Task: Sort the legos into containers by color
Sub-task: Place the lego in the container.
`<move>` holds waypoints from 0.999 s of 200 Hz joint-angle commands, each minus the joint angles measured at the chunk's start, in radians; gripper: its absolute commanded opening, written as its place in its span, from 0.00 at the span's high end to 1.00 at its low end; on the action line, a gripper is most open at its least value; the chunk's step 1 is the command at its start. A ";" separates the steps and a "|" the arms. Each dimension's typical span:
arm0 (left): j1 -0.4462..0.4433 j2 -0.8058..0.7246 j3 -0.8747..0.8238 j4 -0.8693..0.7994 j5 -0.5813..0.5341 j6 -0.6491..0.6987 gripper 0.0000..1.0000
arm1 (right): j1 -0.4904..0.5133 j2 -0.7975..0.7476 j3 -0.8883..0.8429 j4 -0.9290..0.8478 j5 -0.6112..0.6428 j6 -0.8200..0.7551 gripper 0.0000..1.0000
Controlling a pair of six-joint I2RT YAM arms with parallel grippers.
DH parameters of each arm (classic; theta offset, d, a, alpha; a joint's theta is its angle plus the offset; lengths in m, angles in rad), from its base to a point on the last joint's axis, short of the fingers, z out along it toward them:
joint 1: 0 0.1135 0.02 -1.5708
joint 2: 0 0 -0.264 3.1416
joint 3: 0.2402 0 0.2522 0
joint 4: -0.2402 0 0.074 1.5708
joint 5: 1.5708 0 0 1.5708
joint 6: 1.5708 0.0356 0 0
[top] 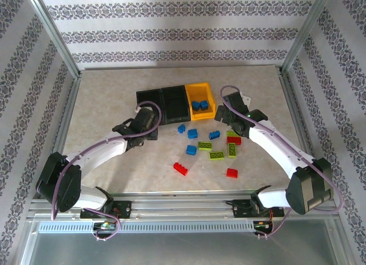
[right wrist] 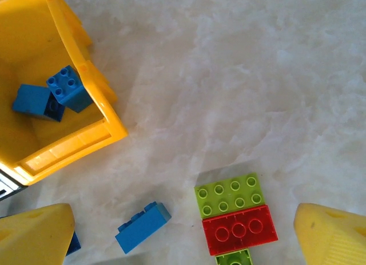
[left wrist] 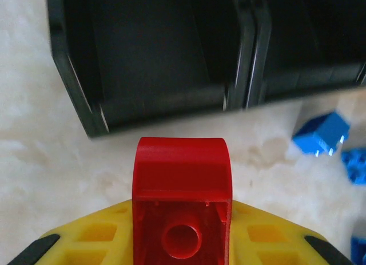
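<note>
While the left gripper (left wrist: 183, 248) pinches a red brick (left wrist: 182, 179) just short of the end black bin (left wrist: 166, 107), an early release would drop it outside; the right gripper (right wrist: 183, 236) gapes empty.

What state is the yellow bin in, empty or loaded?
Loaded, but far from full: two blue bricks lie on the floor of the yellow bin, and the rest of its visible floor is bare.

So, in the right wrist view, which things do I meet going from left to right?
yellow bin → loose blue brick → red brick → yellow fingertip
</note>
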State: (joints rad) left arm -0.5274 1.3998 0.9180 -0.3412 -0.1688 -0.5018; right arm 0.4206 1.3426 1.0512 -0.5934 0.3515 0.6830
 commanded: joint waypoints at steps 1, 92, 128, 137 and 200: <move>0.051 0.045 0.097 0.023 -0.025 0.077 0.68 | -0.009 -0.019 -0.021 -0.006 0.021 0.022 0.02; 0.162 0.325 0.368 0.007 0.035 0.122 0.67 | -0.030 -0.065 -0.072 -0.023 0.042 0.053 0.02; 0.163 0.415 0.440 -0.036 0.016 0.132 0.67 | -0.077 -0.093 -0.115 -0.022 0.033 0.080 0.02; 0.163 0.427 0.448 -0.042 0.010 0.133 0.66 | -0.093 -0.102 -0.128 -0.021 0.024 0.088 0.02; 0.163 0.465 0.459 -0.048 0.001 0.131 0.60 | -0.135 -0.143 -0.230 -0.017 -0.029 0.113 0.02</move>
State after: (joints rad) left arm -0.3775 1.8542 1.3487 -0.3588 -0.1516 -0.3901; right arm 0.2916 1.2228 0.8585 -0.5972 0.3454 0.7654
